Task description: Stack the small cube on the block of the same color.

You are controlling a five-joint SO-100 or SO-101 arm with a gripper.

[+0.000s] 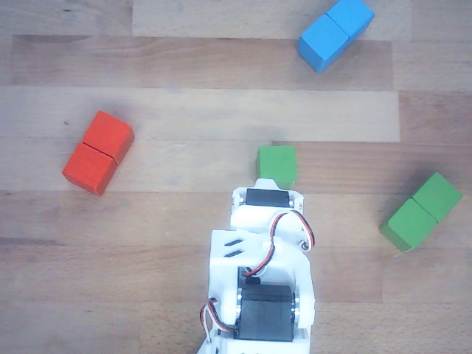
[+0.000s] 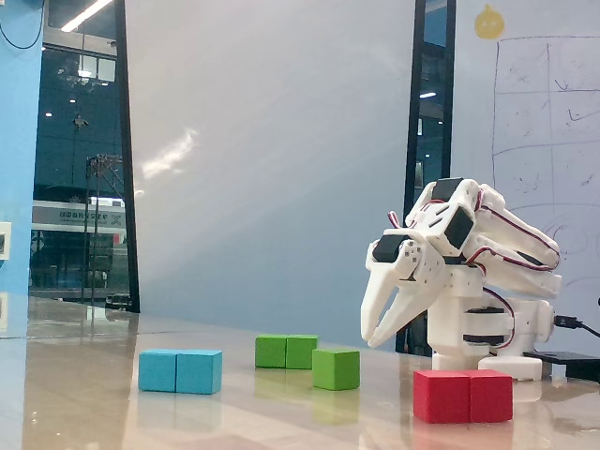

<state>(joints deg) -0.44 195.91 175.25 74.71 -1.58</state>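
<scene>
The small cube [image 1: 276, 164] [image 2: 336, 368], green, rests alone on the wooden table near the middle. The green block [image 1: 422, 210] [image 2: 286, 352], two cubes long, lies apart from it, at the right in the other view and behind-left in the fixed view. My gripper [image 2: 374, 342] hangs just right of the cube in the fixed view, tips pointing down a little above the tabletop, fingertips together and holding nothing. In the other view the white wrist [image 1: 265, 203] sits right in front of the cube and hides the fingers.
A red two-cube block [image 1: 98, 152] [image 2: 463, 396] lies at the left of the other view. A blue two-cube block [image 1: 335, 33] [image 2: 180, 371] lies at the far top right. The arm's base [image 2: 483, 337] stands at the right in the fixed view.
</scene>
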